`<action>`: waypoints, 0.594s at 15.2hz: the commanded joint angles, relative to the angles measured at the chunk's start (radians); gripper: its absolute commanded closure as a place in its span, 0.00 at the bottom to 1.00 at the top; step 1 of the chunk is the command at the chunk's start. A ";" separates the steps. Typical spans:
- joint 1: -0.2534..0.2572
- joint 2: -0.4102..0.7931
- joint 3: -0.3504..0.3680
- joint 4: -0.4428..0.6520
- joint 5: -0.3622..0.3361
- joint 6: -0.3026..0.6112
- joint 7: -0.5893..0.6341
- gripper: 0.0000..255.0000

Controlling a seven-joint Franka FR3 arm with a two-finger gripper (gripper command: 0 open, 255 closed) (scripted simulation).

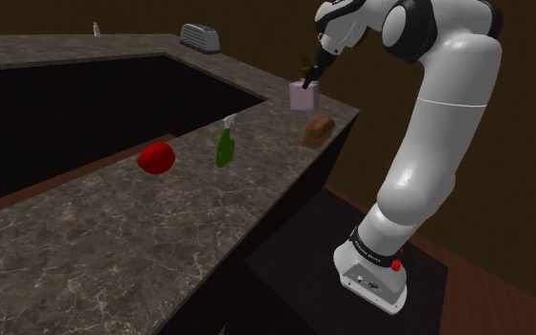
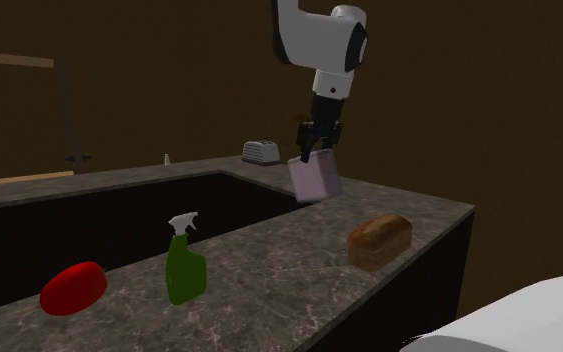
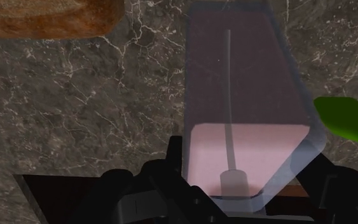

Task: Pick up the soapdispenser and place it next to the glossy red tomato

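Note:
The soap dispenser (image 1: pixel 303 95) (image 2: pixel 315 179) (image 3: pixel 247 108) is a clear boxy bottle of pale pink liquid with a thin tube inside. It hangs tilted just above the stone counter's far corner. My black gripper (image 1: pixel 314 74) (image 2: pixel 318 140) (image 3: pixel 247 186) grips the upper sides of its body from above. The glossy red tomato (image 1: pixel 156 158) (image 2: pixel 73 288) lies on the counter (image 1: pixel 113 247), well toward the shoulder view's left of the dispenser.
A green spray bottle (image 1: pixel 225 147) (image 2: pixel 184 265) (image 3: pixel 344 118) stands between tomato and dispenser. A brown bread loaf (image 1: pixel 318 129) (image 2: pixel 379 241) (image 3: pixel 50 16) lies near the counter's end. A toaster (image 1: pixel 200 38) (image 2: pixel 260 152) sits on the far counter. A dark recess (image 1: pixel 85 114) opens behind the counter.

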 commanded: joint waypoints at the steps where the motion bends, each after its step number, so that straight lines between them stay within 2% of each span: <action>1: 0.001 -0.008 -0.002 0.017 -0.008 -0.022 0.010 1.00; 5: 0.000 -0.016 -0.006 0.055 -0.020 -0.065 0.024 1.00; 9: 0.085 -0.098 0.015 -0.044 -0.082 -0.010 0.128 1.00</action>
